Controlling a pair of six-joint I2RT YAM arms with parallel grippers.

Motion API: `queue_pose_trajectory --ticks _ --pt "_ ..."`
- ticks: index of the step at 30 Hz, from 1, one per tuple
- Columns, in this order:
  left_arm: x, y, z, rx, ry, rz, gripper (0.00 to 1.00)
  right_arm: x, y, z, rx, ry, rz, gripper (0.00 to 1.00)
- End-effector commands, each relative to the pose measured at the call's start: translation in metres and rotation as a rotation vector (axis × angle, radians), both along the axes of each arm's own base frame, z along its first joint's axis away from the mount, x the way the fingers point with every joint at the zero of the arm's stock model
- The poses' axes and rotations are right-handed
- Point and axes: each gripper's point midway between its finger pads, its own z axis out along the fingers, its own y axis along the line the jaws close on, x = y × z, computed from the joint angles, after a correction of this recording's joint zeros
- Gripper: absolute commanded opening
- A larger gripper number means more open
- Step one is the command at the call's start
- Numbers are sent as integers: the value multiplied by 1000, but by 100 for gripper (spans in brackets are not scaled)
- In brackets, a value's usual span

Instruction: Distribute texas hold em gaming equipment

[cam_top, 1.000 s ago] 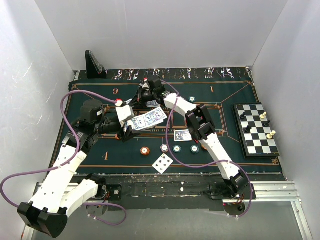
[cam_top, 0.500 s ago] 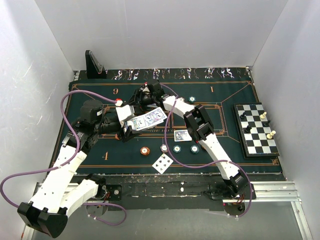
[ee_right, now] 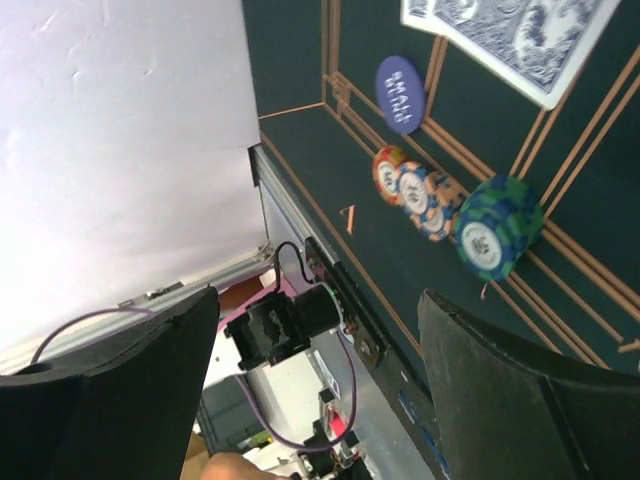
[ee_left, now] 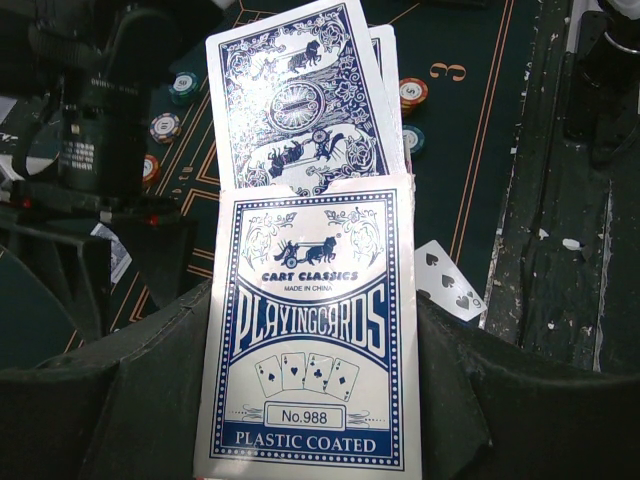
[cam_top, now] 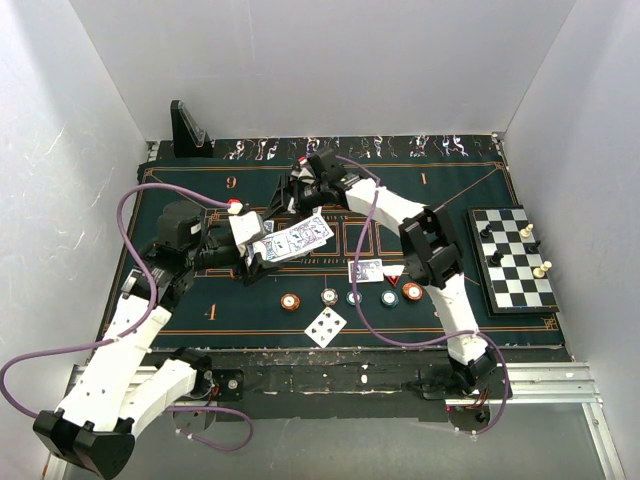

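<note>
Left gripper [ee_left: 310, 300] clamps the card box [cam_top: 292, 240] over the felt [cam_top: 190, 290]; right gripper [ee_right: 318, 300] gapes empty nearby.
A few loose cards [cam_top: 325, 326] and a row of chips [cam_top: 354, 297] lie out; most dealing seemingly remains.

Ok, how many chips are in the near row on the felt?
5, left to right: orange chip, white-pink chip, teal chip, second teal chip, red chip. Others may be hidden.

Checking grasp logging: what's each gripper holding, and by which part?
Left gripper clamps the blue-and-white cardboard playing-card box by its long side edges, lower half; blue-backed cards stick out the top. Right gripper holds nothing.
</note>
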Motion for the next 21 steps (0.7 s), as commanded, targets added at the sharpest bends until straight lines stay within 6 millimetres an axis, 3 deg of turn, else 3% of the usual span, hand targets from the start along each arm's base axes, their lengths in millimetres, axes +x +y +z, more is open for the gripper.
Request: queue_pose_trajectory --ticks 1,4,15,18,21 --pt "-5 0 17 -30 -50 -13 0 -1 -25 47 48 -92 20 87" --pt "-6 0 18 -31 -52 -13 0 -9 -45 65 60 -124 8 87" --pt "-2 -1 9 -12 -53 -25 0 -16 -155 138 171 -246 -159 90" --pt "-3 -1 6 -6 -58 -36 0 -24 -175 163 234 -290 -183 91" --pt "-2 -1 4 -1 -58 -41 0 -37 -182 178 263 -321 -175 91"
